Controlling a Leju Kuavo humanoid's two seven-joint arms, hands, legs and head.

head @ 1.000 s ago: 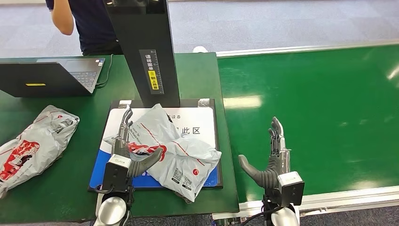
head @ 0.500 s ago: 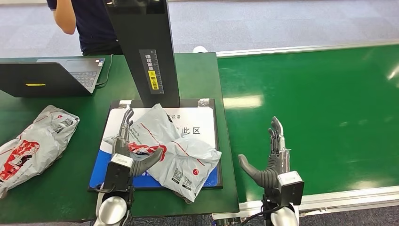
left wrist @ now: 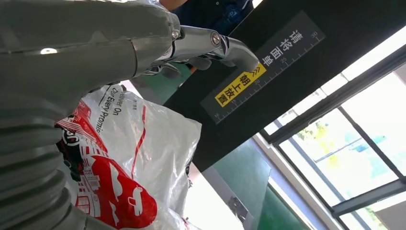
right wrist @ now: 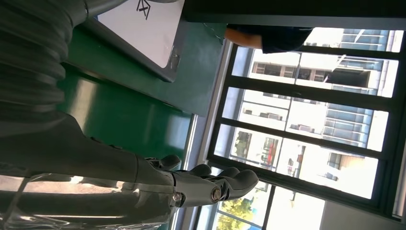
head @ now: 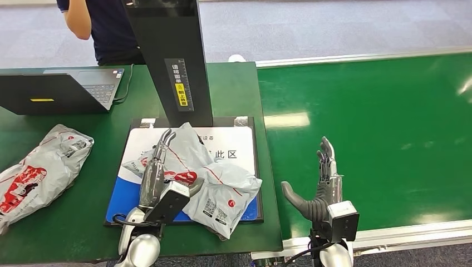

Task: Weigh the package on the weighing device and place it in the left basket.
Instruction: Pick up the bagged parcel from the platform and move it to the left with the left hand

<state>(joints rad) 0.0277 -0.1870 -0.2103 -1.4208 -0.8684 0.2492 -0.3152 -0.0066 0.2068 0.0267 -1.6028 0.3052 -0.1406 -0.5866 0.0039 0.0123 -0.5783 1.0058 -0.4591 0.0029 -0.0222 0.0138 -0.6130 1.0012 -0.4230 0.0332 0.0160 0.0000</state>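
The left robot hand (head: 158, 167) is coming down over the package (head: 214, 186), fingers stretched up and away and thumb tucked at its near edge, not yet clamped. The package sits on the weighing device (head: 245, 153), mid-surface. Close around a thick fold before lifting. The right robot hand (head: 317, 192) waits open, empty, well right.

The package (head: 214, 181) is wrapped in thin, crinkled plastic film with a soft sheen, printed in red and black, and a second bag (head: 39, 169) of the same glossy film is seen on the matt green table (head: 83, 222). The weighing device (head: 245, 156) is topped by a smooth printed sheet under a glossy black post (head: 172, 55). The left hand (head: 158, 167) is made of polished metal and grey ribbed rubber, and the conveyor belt (head: 378, 128) is seen as smooth and faintly reflective.
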